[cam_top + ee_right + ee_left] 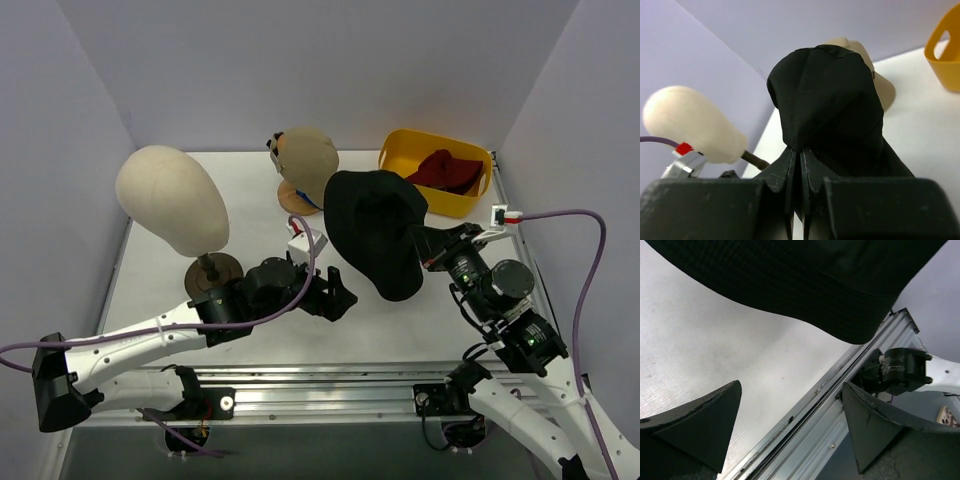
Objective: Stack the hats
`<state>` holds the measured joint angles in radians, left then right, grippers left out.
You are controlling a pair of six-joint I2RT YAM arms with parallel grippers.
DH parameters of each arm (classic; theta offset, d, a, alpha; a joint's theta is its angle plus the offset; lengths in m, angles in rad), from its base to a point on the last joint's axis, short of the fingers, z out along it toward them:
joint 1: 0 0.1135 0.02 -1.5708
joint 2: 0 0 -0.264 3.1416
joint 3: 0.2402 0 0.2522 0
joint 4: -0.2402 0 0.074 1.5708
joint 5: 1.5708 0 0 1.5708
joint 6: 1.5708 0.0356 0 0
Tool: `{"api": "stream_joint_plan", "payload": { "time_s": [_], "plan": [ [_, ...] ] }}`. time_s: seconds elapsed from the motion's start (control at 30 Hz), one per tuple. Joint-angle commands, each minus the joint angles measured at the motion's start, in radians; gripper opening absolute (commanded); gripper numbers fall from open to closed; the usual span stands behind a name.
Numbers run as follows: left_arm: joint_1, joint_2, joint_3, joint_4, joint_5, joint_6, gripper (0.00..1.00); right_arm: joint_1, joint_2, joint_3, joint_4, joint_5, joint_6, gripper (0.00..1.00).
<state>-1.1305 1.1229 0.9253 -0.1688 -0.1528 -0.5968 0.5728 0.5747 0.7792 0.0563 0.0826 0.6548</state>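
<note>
- Plainly, the black bucket hat point(375, 235) hangs above the middle of the table point(250, 200). Its long axis runs far to near, with the near end leaning slightly right.
- The right gripper point(425, 245) is pinched tight on the hat's right edge. The right wrist view shows its 2 fingers pressed together on a fold of black fabric, with the hat bulging up beyond them.
- The left gripper point(335, 295) stands wide apart, holding nothing, just beside the hat's near-left side.
- The left wrist view shows the hat's stitched brim across the top, and bare table and a metal rail point(810, 425) between the fingers.
- Only the top view shows the dark red bucket hat point(445, 172), lying in a yellow basket point(400, 150) at the far right.
- The tan cap point(305, 155) sits on a wooden stand point(295, 198) just behind the black hat, which partly hides it in the right wrist view.
- The mannequin head point(170, 200) stands at the left, well apart from the black hat.
</note>
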Motion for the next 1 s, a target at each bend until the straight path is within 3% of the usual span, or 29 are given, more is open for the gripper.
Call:
{"api": "stream_joint_plan", "payload": {
  "time_s": [0.0,0.3,0.5,0.83,0.97],
  "plan": [
    [0.003,-0.049,0.076,0.072,0.021,-0.026,0.91,0.009,0.019,0.089,0.040,-0.032,0.014,0.00],
    [0.005,-0.129,0.133,0.042,-0.039,0.064,0.92,0.007,0.152,0.250,0.085,-0.135,-0.030,0.00],
    [0.000,-0.170,0.277,-0.210,-0.195,0.104,0.91,0.012,0.396,0.480,0.051,-0.316,-0.164,0.00],
    [0.000,-0.226,0.506,-0.437,-0.381,0.184,0.89,0.025,0.585,0.785,0.062,-0.322,-0.222,0.00],
    [0.001,-0.195,0.575,-0.445,-0.471,0.253,0.89,0.039,0.669,0.890,0.034,-0.339,-0.227,0.00]
  ]
}}
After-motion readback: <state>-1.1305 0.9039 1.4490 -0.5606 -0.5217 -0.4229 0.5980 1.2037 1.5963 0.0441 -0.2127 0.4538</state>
